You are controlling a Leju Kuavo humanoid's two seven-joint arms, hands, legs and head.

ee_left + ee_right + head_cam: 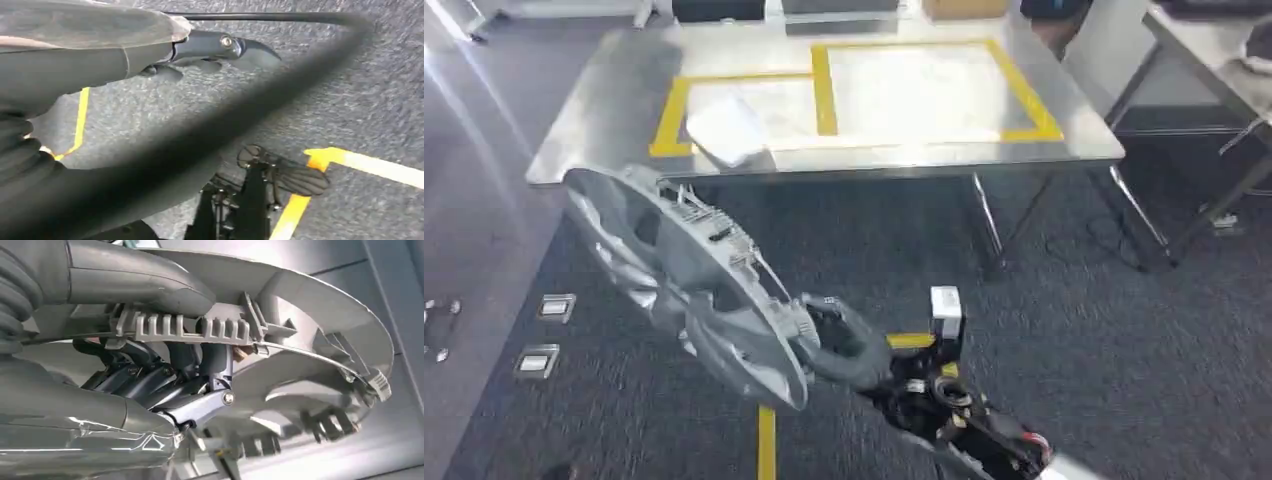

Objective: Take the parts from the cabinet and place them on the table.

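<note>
Dark carpet (1124, 330) marked with yellow floor tape (767, 440) lies below the raised arm, and a steel desk (604, 120) with yellow-taped rectangles stands well ahead of it. The right hand (849, 345) is clamped on the rim of a grey wheel cover (684, 270): in the right wrist view the thumb (150, 280) lies over the outer face of the rim while the darker fingers (200, 405) press from the ribbed inner side (200, 327). The cover extends away from the hand toward the desk, tilted, in the air and clear of every surface. Beyond it, on the nearer taped rectangle, rests a white flat part (727, 130). The left hand (200, 50) hangs over the carpet holding nothing, its fingers seemingly loosely extended. The step in hand appears to be the carry to the desk. To do it well, the pinch on the rim should stay firm, since the load hangs far out from the hand; the cover's far edge must clear the desk edge before lowering, and a bare part of the taped area beside the white part seems the sensible target.
</note>
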